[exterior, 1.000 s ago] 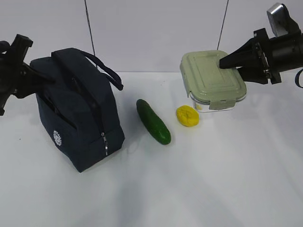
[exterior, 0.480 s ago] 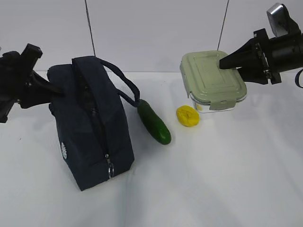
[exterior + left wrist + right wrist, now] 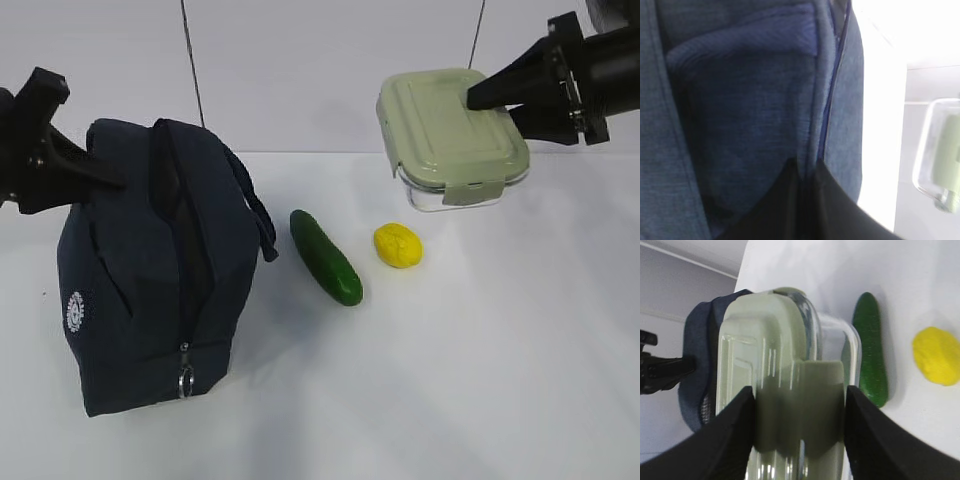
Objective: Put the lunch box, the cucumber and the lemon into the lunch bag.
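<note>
The navy lunch bag (image 3: 140, 290) stands at the left, its zipper line facing me and the ring pull (image 3: 185, 380) low. My left gripper (image 3: 112, 182) is shut on the fabric at the bag's upper left edge; the left wrist view shows the jaws (image 3: 809, 167) pinching a fold of the lunch bag (image 3: 750, 100). My right gripper (image 3: 488, 112) is shut on the lunch box (image 3: 450, 135) and holds it clear above the table. In the right wrist view the fingers clamp the lunch box (image 3: 790, 355) at both sides. The cucumber (image 3: 325, 257) and lemon (image 3: 397, 245) lie on the table between.
The white table (image 3: 450, 380) runs to a pale back wall. In the right wrist view, the cucumber (image 3: 870, 355) and lemon (image 3: 936, 356) lie to the right of the held box, and the bag (image 3: 696, 365) sits beyond its far end.
The right gripper has lifted the lunch box off the table. The left gripper has pulled and turned the bag leftward, so its zipper side now faces the front.
</note>
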